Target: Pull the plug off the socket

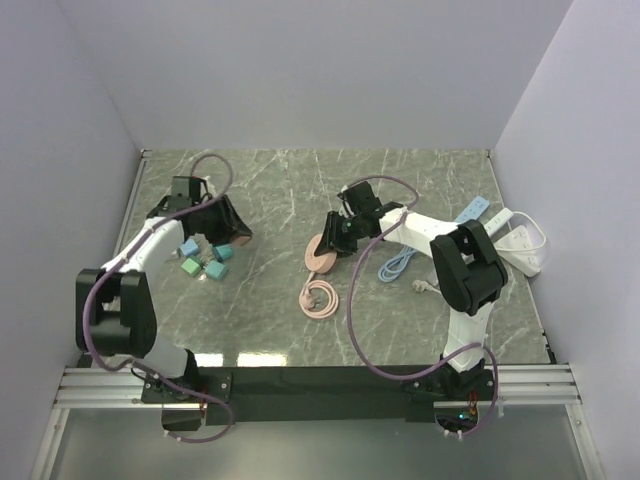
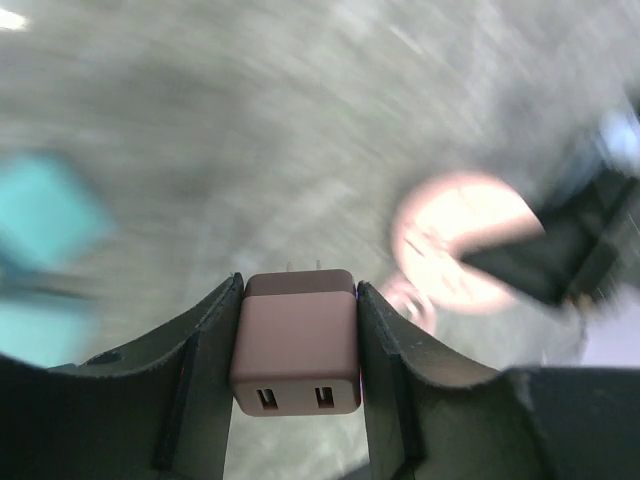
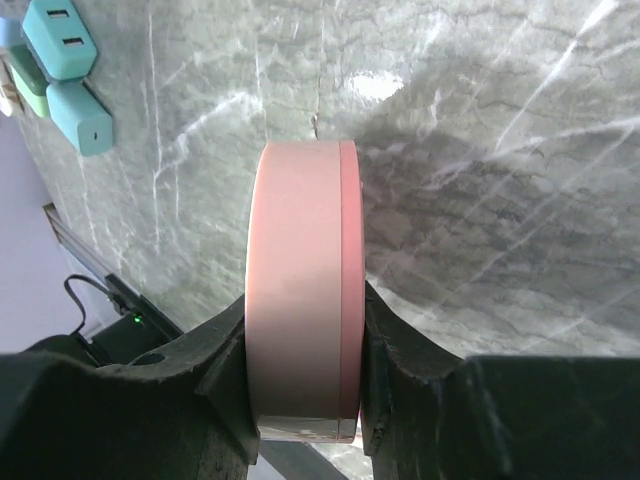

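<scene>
My left gripper (image 2: 297,352) is shut on a small pink plug (image 2: 297,340), a charger block with two USB ports facing the camera. Its two prongs show bare at the far end, and the plug is held apart from the socket. The round pink socket (image 3: 300,300) stands on edge between the jaws of my right gripper (image 3: 303,395), which is shut on it. In the top view the left gripper (image 1: 226,228) is at the left and the right gripper (image 1: 336,238) holds the socket (image 1: 320,256) mid-table. The socket also shows blurred in the left wrist view (image 2: 462,240).
Several teal and green charger blocks (image 1: 203,262) lie under the left arm and show in the right wrist view (image 3: 62,40). A coiled pink cable (image 1: 318,298), a blue cable (image 1: 398,265) and a white power strip (image 1: 522,246) lie on the marble table (image 1: 280,180).
</scene>
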You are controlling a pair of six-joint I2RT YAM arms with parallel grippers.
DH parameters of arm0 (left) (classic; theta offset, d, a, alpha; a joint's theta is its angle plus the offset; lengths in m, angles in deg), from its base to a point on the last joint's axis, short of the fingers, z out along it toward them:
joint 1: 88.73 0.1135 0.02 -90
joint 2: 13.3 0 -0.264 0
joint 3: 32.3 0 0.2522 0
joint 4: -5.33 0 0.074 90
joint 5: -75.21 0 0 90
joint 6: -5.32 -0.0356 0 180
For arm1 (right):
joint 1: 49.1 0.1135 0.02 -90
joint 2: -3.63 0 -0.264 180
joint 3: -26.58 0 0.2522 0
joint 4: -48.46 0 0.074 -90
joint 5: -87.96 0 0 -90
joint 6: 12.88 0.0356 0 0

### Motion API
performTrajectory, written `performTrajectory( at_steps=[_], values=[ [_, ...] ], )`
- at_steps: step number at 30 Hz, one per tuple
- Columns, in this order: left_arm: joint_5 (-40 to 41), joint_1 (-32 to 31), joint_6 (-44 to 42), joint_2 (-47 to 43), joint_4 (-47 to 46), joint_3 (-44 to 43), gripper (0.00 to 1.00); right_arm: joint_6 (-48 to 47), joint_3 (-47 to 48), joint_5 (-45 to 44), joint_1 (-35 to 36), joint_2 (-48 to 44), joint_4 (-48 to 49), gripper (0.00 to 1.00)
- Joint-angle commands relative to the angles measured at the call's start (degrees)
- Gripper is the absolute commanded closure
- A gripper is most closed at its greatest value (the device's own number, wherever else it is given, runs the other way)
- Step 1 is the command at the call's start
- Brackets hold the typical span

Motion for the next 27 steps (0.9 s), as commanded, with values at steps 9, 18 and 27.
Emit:
performTrajectory(
  at_steps=[9, 18, 27],
  values=[
    [11.51, 15.63, 1.73, 10.87, 0.13, -3.49, 0.87, -2.98, -2.78, -3.48, -0.56, -6.66, -1.94, 1.00],
    [15.83, 17.67, 4.64, 11.05, 3.21, -7.81, 0.09, -2.45, 2.22, -16.13, -9.95, -6.32, -13.02, 1.00],
    [12.23, 17.67, 3.84, 6.67, 7.60, -8.52, 0.00, -3.51, 8.74, -26.16, -21.37, -0.69, -24.53, 1.00]
  ],
)
